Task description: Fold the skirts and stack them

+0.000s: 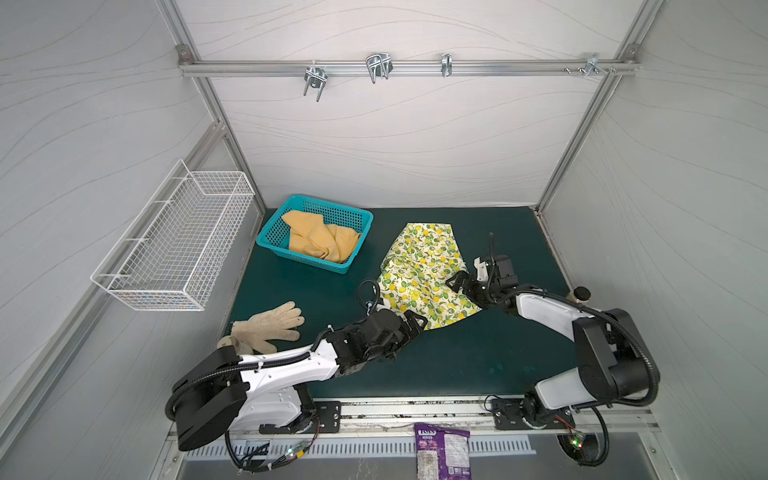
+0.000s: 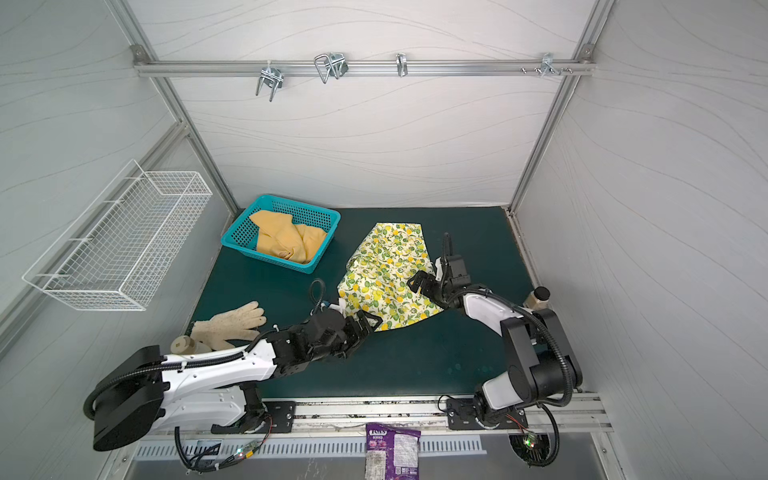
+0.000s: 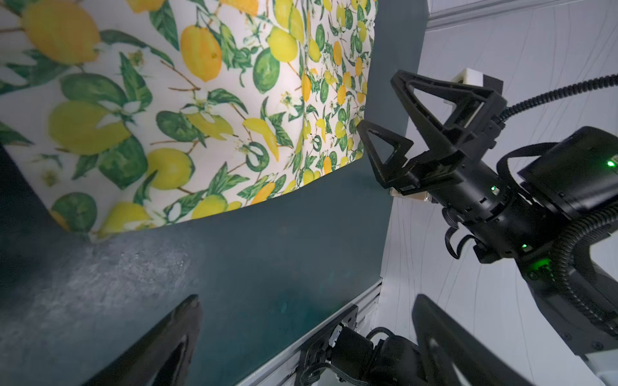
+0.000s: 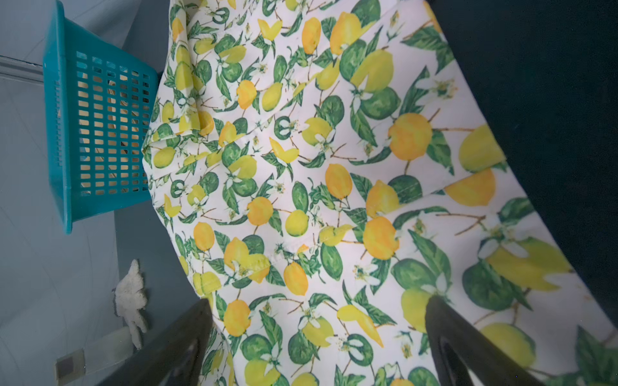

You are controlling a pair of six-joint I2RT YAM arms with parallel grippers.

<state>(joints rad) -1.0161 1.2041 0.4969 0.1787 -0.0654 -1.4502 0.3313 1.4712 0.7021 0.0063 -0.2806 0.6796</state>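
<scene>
Since the white lemon-print cloth skirt point(image 1: 424, 270) lies flat on the green table point(image 1: 457, 365) for folding, the left pincer point(image 1: 417, 326) and right pincer point(image 1: 454, 283) hover spread and empty at its edges; the mustard-yellow cloth skirt point(image 1: 320, 243) lies in a teal basket point(image 1: 266, 243).

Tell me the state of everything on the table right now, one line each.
lemon skirt: spread out on the mat, unfolded.
mustard skirt: crumpled in the teal basket.
left gripper: open, holding nothing.
right gripper: open over the lemon skirt.
glove: lying flat on the mat.
</scene>
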